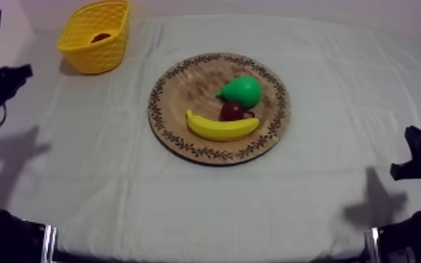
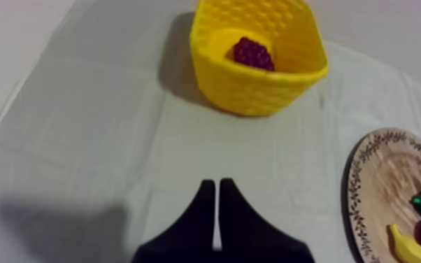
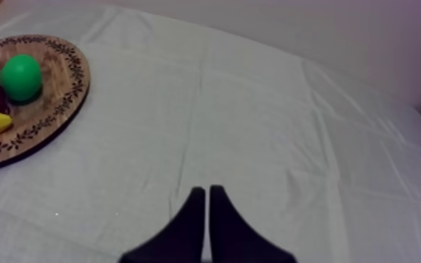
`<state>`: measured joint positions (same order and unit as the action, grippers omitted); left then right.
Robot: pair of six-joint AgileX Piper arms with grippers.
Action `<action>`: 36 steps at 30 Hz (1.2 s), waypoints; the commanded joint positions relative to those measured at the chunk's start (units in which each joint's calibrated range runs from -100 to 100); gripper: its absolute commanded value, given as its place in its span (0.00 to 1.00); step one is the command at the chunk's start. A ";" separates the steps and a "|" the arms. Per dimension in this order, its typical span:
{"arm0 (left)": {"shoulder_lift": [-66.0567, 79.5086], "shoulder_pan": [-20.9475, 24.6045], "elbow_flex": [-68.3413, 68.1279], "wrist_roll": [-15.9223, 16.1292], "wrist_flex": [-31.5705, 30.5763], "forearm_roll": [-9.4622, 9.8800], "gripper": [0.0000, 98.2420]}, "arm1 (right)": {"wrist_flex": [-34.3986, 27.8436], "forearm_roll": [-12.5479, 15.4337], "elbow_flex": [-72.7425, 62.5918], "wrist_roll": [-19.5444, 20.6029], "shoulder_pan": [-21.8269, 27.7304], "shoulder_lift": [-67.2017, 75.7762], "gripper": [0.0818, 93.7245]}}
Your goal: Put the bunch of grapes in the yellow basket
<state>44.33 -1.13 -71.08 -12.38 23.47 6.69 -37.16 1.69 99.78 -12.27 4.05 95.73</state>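
Observation:
The bunch of grapes [image 2: 253,53], dark purple, lies inside the yellow basket [image 2: 255,91], which stands at the table's far left [image 1: 98,59]. On the round wooden board [image 1: 185,91] in the middle lie a green pear [image 1: 241,89], a small red fruit [image 1: 232,110] and a banana [image 1: 222,127]. My left gripper [image 2: 217,185] is shut on nothing, its fingers together as a wedge over the cloth a good way short of the basket. My right gripper [image 3: 207,190] is also shut and empty, over bare cloth to the right of the board [image 3: 59,77].
My left arm [image 1: 0,80] sits at the table's left edge below the basket, and my right arm [image 1: 419,161] at the right edge. Wide bare cloth lies between each arm and the board.

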 commanded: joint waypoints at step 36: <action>54.33 -4.43 -27.41 10.95 13.39 -4.97 0.00 | -0.02 -0.01 -0.01 0.00 0.01 0.02 0.00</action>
<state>98.19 -5.63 -98.44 -1.83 37.32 1.68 -37.16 1.69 99.78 -12.27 4.05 95.73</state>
